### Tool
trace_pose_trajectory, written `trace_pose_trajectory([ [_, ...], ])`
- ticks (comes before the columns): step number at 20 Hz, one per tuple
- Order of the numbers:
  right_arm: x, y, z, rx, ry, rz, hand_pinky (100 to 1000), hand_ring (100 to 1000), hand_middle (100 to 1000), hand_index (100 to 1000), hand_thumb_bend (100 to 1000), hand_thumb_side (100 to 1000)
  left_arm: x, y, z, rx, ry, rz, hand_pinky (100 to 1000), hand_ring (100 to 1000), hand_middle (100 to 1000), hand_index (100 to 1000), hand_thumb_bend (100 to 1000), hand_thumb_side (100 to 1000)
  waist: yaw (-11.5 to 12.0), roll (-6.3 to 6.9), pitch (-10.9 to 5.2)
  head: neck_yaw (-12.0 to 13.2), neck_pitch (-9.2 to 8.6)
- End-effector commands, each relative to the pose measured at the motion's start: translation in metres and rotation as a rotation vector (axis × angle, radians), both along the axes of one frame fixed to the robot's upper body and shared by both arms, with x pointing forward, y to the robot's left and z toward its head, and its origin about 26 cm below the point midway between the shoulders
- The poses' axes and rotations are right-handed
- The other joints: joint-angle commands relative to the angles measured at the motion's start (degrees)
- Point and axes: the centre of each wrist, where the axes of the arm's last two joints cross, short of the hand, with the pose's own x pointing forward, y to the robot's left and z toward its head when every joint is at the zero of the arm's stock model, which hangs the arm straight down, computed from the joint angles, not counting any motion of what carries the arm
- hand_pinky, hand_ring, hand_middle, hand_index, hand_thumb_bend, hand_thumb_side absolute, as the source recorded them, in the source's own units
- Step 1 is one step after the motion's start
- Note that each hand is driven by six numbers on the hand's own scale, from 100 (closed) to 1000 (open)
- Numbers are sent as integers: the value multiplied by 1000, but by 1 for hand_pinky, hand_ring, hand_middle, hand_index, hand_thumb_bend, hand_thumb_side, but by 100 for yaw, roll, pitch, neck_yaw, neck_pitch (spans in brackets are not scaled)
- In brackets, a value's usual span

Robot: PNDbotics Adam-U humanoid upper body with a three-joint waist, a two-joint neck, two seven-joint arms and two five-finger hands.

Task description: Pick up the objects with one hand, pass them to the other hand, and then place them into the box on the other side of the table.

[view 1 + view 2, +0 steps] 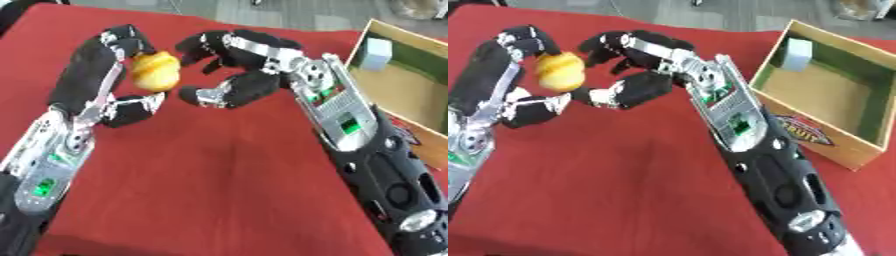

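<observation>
Yellow object (pixel 156 71) almost fully visible at left robot hand's fingertips

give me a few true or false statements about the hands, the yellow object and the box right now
1. The left hand holds the yellow object. True.
2. The right hand is closed round the yellow object. False: its fingers are spread, just beside it.
3. The box stands on the robot's left. False: it stands on the right.
4. A pale blue-white block lies in the box. True.
5. The yellow object rests on the red tablecloth. False: it is held up above it.
</observation>
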Motion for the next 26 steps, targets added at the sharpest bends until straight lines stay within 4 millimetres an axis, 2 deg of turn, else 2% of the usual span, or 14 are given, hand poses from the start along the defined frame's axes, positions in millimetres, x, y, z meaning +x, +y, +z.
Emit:
trace_pose_trajectory([
  [1, 0, 5, 6, 1, -3, -17, 850, 930, 777, 900, 369, 406, -1, -2, 8, 23, -52, -3, 758, 548, 612, 612, 365, 100, 14, -40, -215, -24, 7],
  [10, 0, 13, 3, -15, 83, 15, 849, 932, 777, 906, 358, 433, -1, -6, 7, 38, -90, -5, 758, 552, 614, 616, 382, 100, 40, -44, -204, -56, 1],
  [21, -14, 7, 20, 28, 134, 96, 850, 934, 778, 914, 390, 397, 1, -6, 2, 63, -87, 22, 758, 555, 614, 620, 396, 100, 26, -51, -198, -31, -7],
  [26, -16, 11, 19, 24, 145, 99, 848, 935, 778, 913, 381, 402, 1, -11, 4, 59, -106, 6, 756, 552, 612, 619, 393, 100, 54, -51, -187, -57, -17],
])
